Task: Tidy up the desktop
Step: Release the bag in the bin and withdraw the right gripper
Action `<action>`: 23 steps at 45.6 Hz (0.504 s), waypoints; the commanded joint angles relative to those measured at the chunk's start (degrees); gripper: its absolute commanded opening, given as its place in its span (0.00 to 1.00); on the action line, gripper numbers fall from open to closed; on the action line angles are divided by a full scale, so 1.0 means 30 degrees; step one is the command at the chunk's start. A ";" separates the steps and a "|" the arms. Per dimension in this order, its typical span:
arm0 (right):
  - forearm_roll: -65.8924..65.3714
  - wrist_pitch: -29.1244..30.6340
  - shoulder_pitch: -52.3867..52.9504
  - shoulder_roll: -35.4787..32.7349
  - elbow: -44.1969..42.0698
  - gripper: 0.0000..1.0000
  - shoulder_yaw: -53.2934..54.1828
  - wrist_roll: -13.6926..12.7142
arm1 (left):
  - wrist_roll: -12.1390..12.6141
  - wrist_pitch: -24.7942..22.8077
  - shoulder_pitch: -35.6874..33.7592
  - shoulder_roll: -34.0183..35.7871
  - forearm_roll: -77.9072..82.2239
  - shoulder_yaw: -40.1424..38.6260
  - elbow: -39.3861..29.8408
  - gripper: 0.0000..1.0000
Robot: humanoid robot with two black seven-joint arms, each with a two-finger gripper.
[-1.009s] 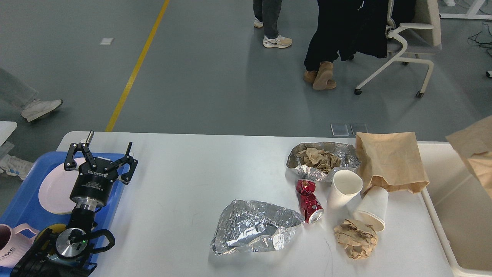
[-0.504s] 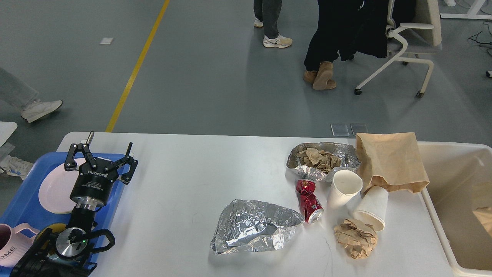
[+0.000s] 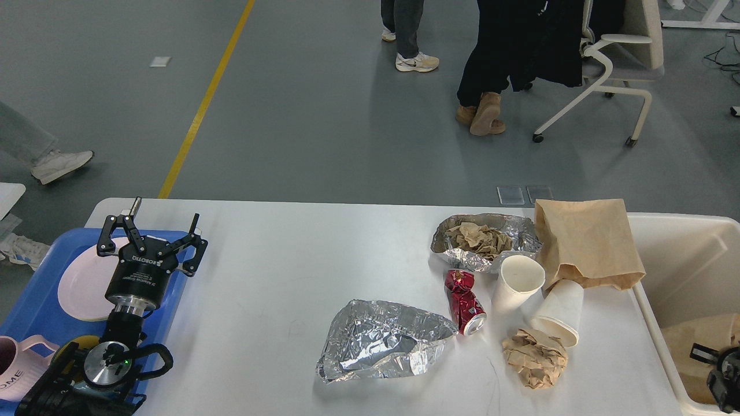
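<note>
The white desktop [image 3: 277, 271] carries litter on its right half: a crumpled foil sheet [image 3: 384, 341], a crushed red can [image 3: 464, 301], two white paper cups [image 3: 517, 283] [image 3: 559, 313], a crumpled brown paper ball [image 3: 535, 358], a foil dish holding crumpled paper [image 3: 483, 240] and a brown paper bag [image 3: 584, 242]. My left gripper [image 3: 166, 211] stands open over the blue tray [image 3: 34, 300], nothing between its fingers. My right gripper [image 3: 722, 372] shows only as a dark part at the lower right, inside the cream bin [image 3: 665, 242]; its fingers cannot be told apart.
The blue tray holds a pink plate [image 3: 78, 286] and a pink mug [image 3: 17, 370]. A brown paper bag [image 3: 699, 338] lies in the cream bin. People's legs and an office chair [image 3: 613, 63] stand on the floor beyond the table's far edge.
A brown paper bag that hung at the right edge has been lowered into the cream bin. My right gripper has come into view at the lower right. The left arm has not moved.
</note>
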 commanded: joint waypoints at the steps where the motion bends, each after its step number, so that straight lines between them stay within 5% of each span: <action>1: 0.0023 -0.0257 -0.0193 0.0426 0.0019 0.00 0.0031 0.0001 | 0.0002 -0.0001 -0.0017 0.0000 -0.0004 0.0000 -0.0003 0.96; 23: 0.0023 -0.0316 -0.0603 0.1100 0.0048 0.00 0.0207 -0.0028 | 0.0002 -0.0001 -0.0017 0.0000 -0.0004 0.0000 -0.0003 0.96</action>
